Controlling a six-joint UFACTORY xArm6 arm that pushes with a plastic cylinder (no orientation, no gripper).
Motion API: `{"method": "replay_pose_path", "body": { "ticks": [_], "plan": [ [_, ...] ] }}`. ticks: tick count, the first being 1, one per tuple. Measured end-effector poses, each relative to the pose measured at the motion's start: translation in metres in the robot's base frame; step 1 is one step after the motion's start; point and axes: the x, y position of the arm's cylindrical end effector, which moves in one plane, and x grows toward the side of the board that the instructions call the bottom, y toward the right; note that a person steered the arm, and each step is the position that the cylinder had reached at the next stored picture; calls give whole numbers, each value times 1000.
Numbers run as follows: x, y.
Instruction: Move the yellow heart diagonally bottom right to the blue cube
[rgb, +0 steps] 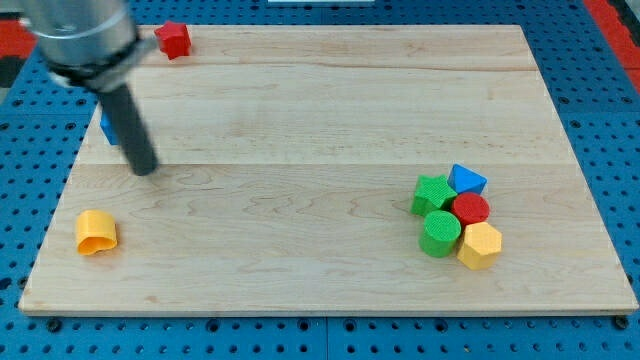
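Observation:
The yellow heart lies near the board's bottom left corner. The blue cube sits near the left edge, mostly hidden behind my rod; only a sliver shows. My tip rests on the board just below and right of the blue cube, and above and right of the yellow heart, clear of it.
A red block sits at the top left edge of the wooden board. At the right, a cluster: green star, blue triangular block, red cylinder, green cylinder, yellow hexagon.

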Motion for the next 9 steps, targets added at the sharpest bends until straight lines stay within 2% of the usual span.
{"method": "replay_pose_path", "body": {
  "ticks": [1, 2, 3, 4, 5, 6, 7, 9],
  "plan": [
    [84, -63],
    [97, -64],
    [120, 45],
    [110, 62],
    [117, -28],
    [92, -24],
    [89, 49],
    [73, 56]
  ]
}}
